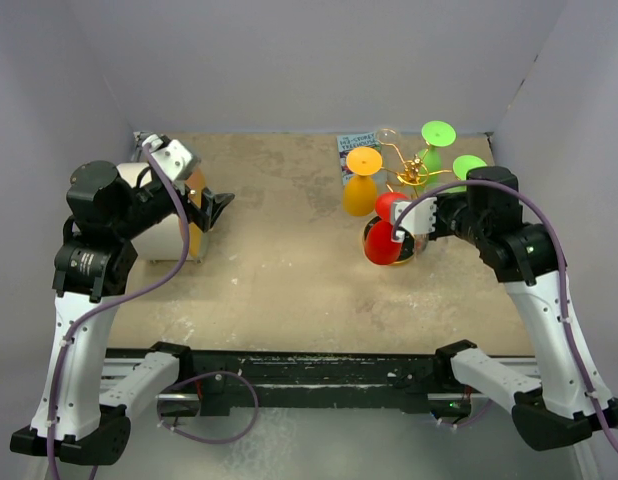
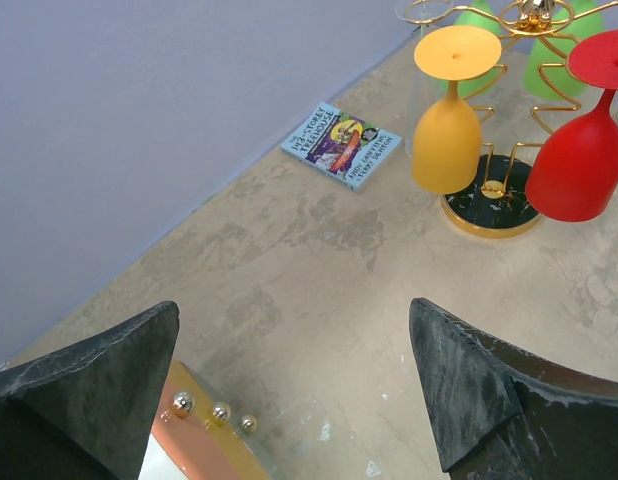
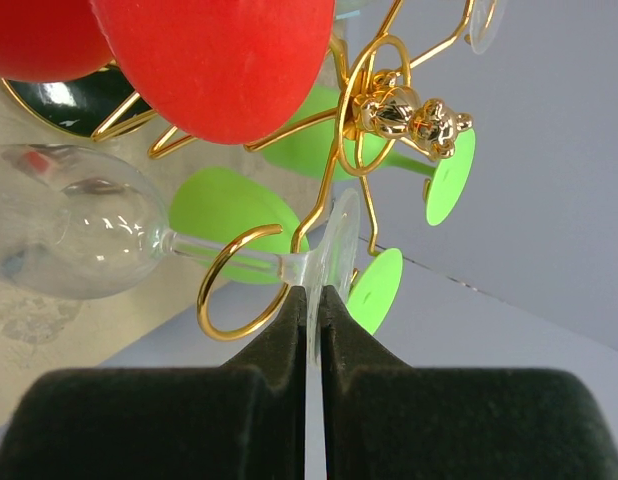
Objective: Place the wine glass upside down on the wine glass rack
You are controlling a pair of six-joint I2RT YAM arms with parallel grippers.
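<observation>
Only the right wrist view shows the outstretched right tool (image 3: 314, 300) clamped on the foot of the clear wine glass (image 3: 79, 235) at the wine glass rack (image 3: 399, 110); the left tool (image 2: 294, 310) gapes.

Book (image 2: 341, 146); possibly a white box (image 1: 159, 240)

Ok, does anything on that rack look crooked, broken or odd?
Nothing broken or spilled. Only the clear wine glass is not hanging free: the right gripper pinches its foot, stem at a ring of the gold wine glass rack.
</observation>
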